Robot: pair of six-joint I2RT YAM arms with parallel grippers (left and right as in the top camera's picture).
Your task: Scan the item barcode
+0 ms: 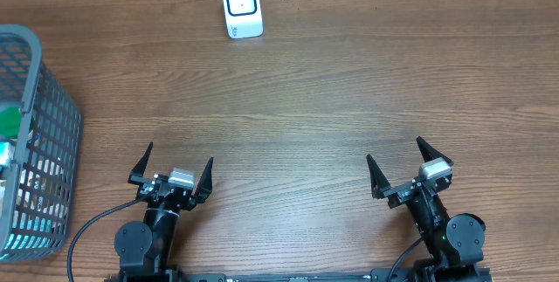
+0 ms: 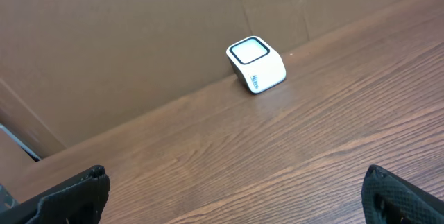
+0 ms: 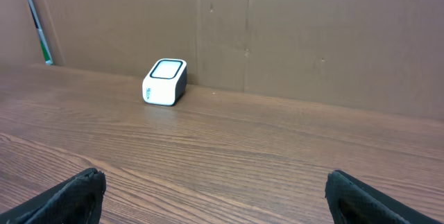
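My wooden table (image 1: 349,81) holds a grey mesh basket (image 1: 61,142) at its left, items (image 1: 7,120) inside. The white scanner (image 1: 242,7), dark-rimmed window, blue print unreadable, sits at the far edge. My left gripper (image 1: 180,153) and right gripper (image 1: 393,147) gape, empty.

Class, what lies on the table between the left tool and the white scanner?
Nothing: only bare wooden table lies between the left tool and the scanner, as the overhead and left wrist views show.
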